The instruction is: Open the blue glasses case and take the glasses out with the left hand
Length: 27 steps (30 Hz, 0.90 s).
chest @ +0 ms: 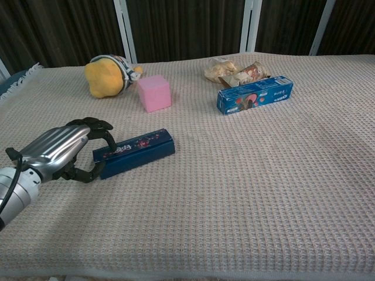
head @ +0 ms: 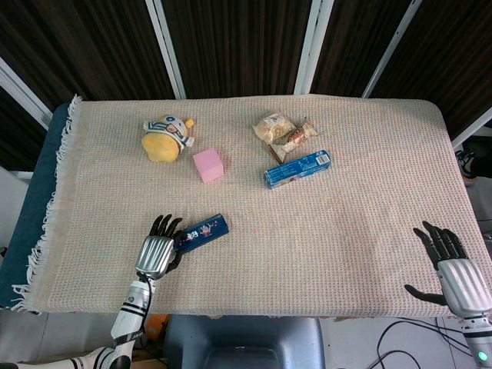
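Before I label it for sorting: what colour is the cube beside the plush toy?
Pink cube, clearest in the chest view.

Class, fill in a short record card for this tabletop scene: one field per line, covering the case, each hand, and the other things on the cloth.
case: blue glasses case, closed, lying flat on the cloth
left hand: left hand grips the case's near-left end
right hand: right hand holds nothing, fingers spread, at the table's near-right edge
other things: yellow plush toy, pink cube, blue box, snack packets
surface: woven cloth
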Tool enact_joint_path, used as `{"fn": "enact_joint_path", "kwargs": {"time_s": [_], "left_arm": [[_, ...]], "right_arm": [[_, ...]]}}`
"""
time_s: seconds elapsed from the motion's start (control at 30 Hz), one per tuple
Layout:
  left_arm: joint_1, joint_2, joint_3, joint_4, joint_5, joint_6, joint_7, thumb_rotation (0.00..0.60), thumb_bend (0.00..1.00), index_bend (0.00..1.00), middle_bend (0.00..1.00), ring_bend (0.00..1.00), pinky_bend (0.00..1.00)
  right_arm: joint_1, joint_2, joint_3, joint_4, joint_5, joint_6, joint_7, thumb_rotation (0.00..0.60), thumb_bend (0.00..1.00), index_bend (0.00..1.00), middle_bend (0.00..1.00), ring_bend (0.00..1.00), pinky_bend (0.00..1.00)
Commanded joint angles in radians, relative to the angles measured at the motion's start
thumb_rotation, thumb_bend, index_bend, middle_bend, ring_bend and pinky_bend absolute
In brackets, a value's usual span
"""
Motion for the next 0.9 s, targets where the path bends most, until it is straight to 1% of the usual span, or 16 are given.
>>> {"fn": "enact_joint_path", "kwargs": {"time_s": [0.03,0.17,0.27,0.5,0.6,0.7,0.77,0.83,0.9], "left_arm": [[-0.002,-0.005,-0.003,0.01,0.003,0.006,0.0,0.6,0.5,0.44,0.13,0.03,0.05],[-0.007,-0.008,-0.013,0.019,0.0,0.007,-0.003,0.6,0.51,0.45,0.13,0.03,0.05],[-0.016,-0.011,-0.031,0.027,-0.01,0.004,-0.008,0.6,0.51,0.45,0.13,0.03,0.05],[-0.056,-0.023,-0.103,0.071,-0.069,-0.028,-0.011,0.6,0.51,0.45,0.14,0.04,0.05],[-0.07,-0.025,-0.126,0.09,-0.095,-0.041,-0.009,0.6,0.51,0.45,0.14,0.04,0.05],[-0.094,-0.03,-0.156,0.129,-0.134,-0.069,0.0,0.6,0.5,0.44,0.14,0.04,0.05],[-0.109,-0.034,-0.175,0.156,-0.169,-0.094,0.007,0.6,0.5,0.4,0.14,0.04,0.05],[-0.121,-0.034,-0.196,0.181,-0.206,-0.117,0.009,0.6,0.48,0.3,0.13,0.04,0.05],[-0.125,-0.027,-0.204,0.189,-0.218,-0.12,0.004,0.6,0.46,0.2,0.12,0.04,0.05]], "right_arm": [[0.0,0.0,0.0,0.0,0.0,0.0,0.0,0.6,0.2,0.0,0.0,0.0,0.0],[0.0,0.0,0.0,0.0,0.0,0.0,0.0,0.6,0.2,0.0,0.0,0.0,0.0],[0.0,0.0,0.0,0.0,0.001,-0.001,-0.001,0.6,0.2,0.0,0.0,0.0,0.0],[0.002,0.001,0.004,-0.001,0.007,-0.005,0.001,0.6,0.2,0.0,0.0,0.0,0.0],[0.003,0.001,0.006,0.0,0.011,-0.006,0.002,0.6,0.2,0.0,0.0,0.0,0.0],[0.004,0.002,0.007,0.0,0.015,-0.008,0.003,0.6,0.2,0.0,0.0,0.0,0.0],[0.003,0.002,0.008,0.0,0.016,-0.007,0.004,0.6,0.2,0.0,0.0,0.0,0.0],[0.003,0.002,0.008,0.0,0.017,-0.008,0.005,0.6,0.2,0.0,0.0,0.0,0.0],[0.004,0.003,0.01,0.0,0.02,-0.008,0.006,0.6,0.2,0.0,0.0,0.0,0.0]]}}
